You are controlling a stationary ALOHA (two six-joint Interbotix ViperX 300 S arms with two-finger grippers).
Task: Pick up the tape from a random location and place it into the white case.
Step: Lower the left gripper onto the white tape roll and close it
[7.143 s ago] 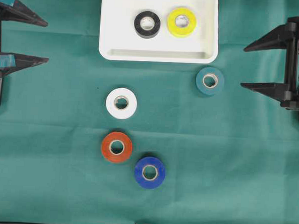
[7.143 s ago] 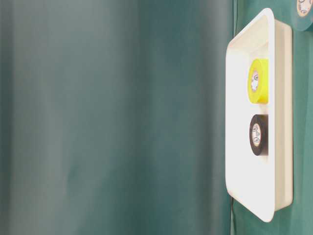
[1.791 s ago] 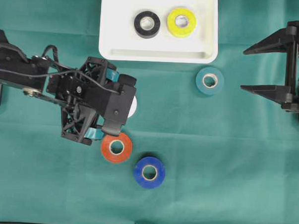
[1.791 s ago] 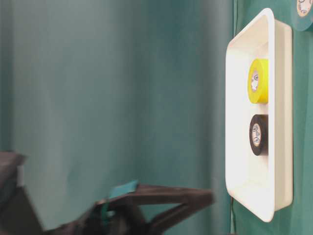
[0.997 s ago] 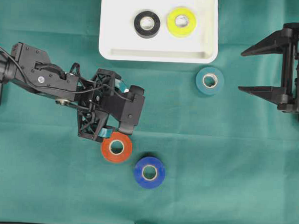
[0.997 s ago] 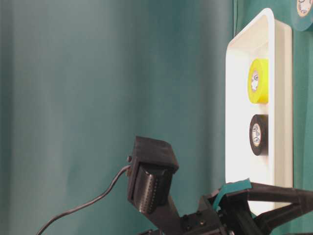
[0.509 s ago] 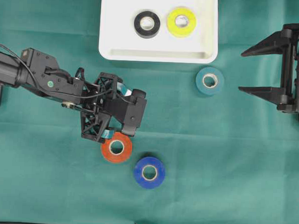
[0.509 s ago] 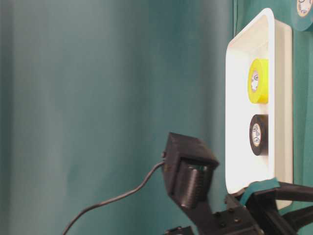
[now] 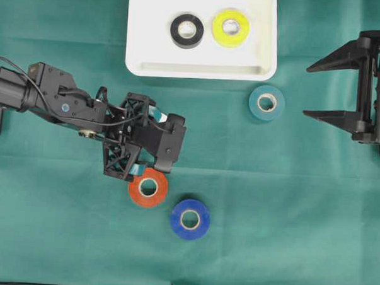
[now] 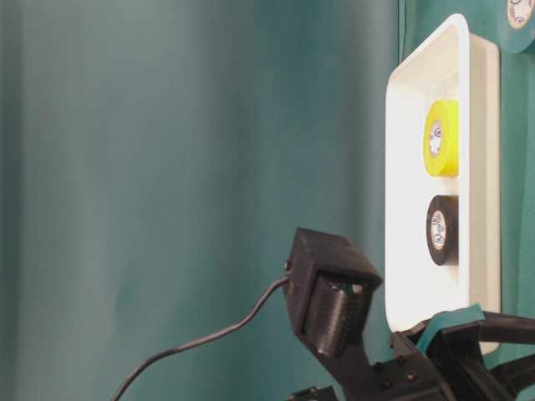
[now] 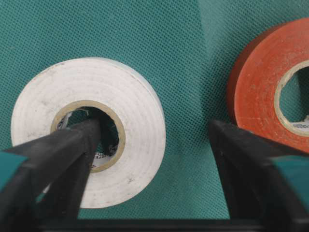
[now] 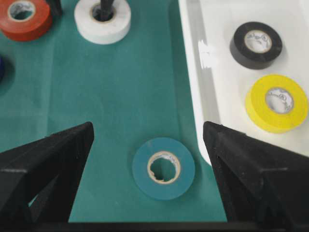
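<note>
your left claw (image 11: 154, 159) is down over the white tape (image 11: 89, 130), jaws apart: one finger (image 11: 72, 145) sits inside the roll's core, the other stands outside between it and the orange tape (image 11: 260, 84), with a gap left. the white tape lies on the green counter (image 9: 288, 203), near the white case (image 9: 199, 70), which holds a black roll (image 9: 186, 30) and a yellow roll (image 9: 231, 27). your right claw (image 9: 318, 85) waits wide apart at the right, holding nothing.

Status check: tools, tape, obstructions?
Left tool astride white tape wall, one finger in core. Right tool open, idle. Red tape close beside.
</note>
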